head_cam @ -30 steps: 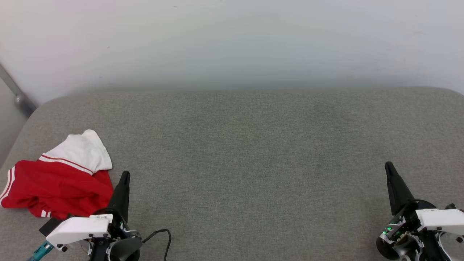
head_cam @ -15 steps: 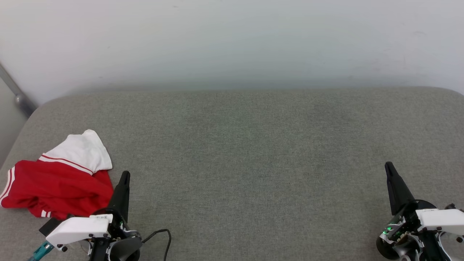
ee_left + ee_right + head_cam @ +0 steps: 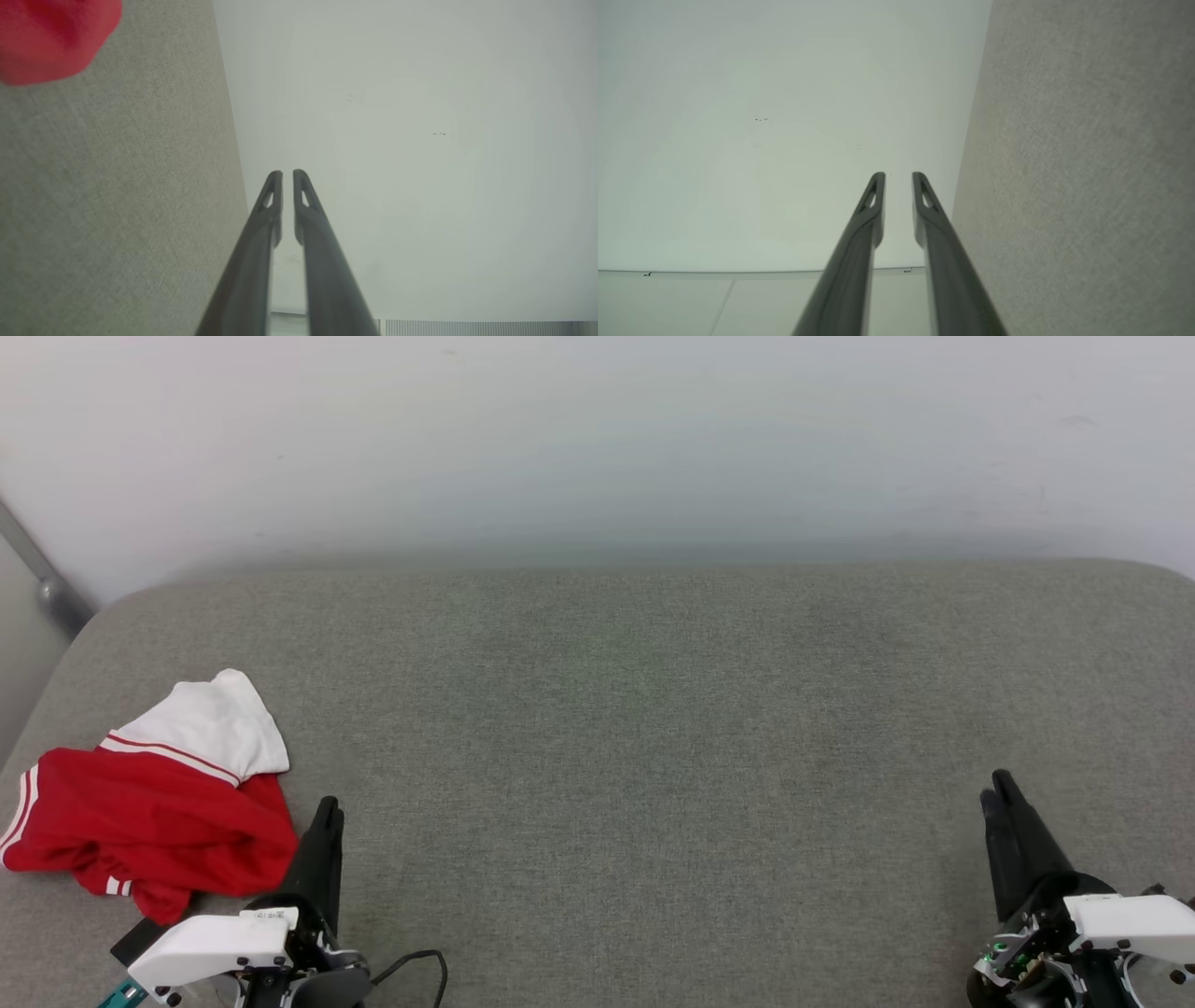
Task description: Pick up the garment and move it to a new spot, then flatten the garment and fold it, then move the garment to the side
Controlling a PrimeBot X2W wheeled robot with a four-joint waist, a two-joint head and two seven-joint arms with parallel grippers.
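The left tool (image 3: 329,806) and right tool (image 3: 1000,785) have long tapered black fingers (image 3: 264,233) and white screw-dotted housings (image 3: 210,943).

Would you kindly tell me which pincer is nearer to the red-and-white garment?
Left. The left pincer is right beside the garment, at its right edge, holding nothing; the right pincer is far off across the grey surface, near the opposite side.

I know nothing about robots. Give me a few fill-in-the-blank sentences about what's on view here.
The red garment lies crumpled at the grey padded surface's ____ end.
Its upturned sleeve is ____.
The left gripper, beside the garment, holds ____.
Missing words: left; white; nothing.
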